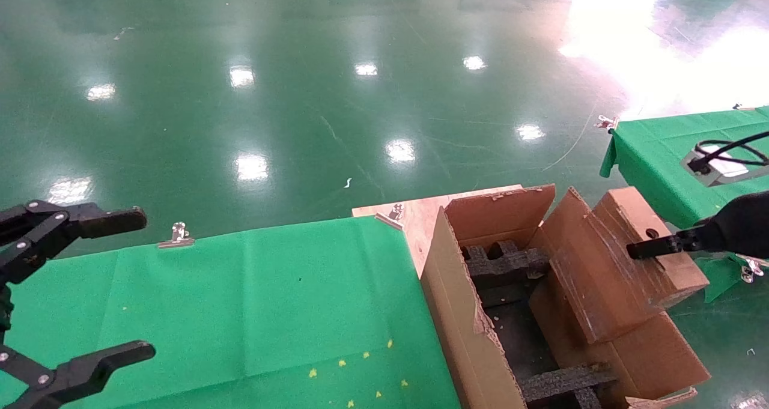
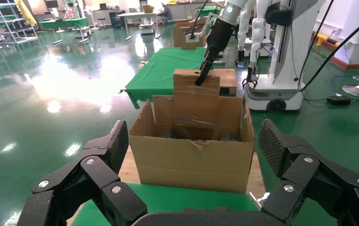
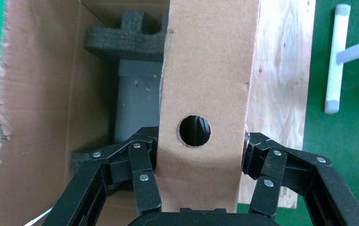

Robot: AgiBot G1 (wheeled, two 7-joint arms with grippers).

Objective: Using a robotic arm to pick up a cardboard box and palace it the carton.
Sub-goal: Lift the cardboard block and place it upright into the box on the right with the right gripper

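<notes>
Cardboard box: matt brown cardboard. Carton: corrugated, ragged edges, black foam. Floor: glossy green.

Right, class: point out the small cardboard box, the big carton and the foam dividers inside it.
cardboard box (image 3: 206,84): right wrist view, on its narrow side above the round hole.
carton (image 2: 191,162): left wrist view, on its near outer wall.
foam dividers (image 1: 498,263): head view, on the far black block inside.

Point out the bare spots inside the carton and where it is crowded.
Inside the carton, a bare dark floor strip lies between the far foam divider and the near foam divider. The right side is crowded: the right gripper holds the cardboard box there. The left gripper is open over the green cloth.
</notes>
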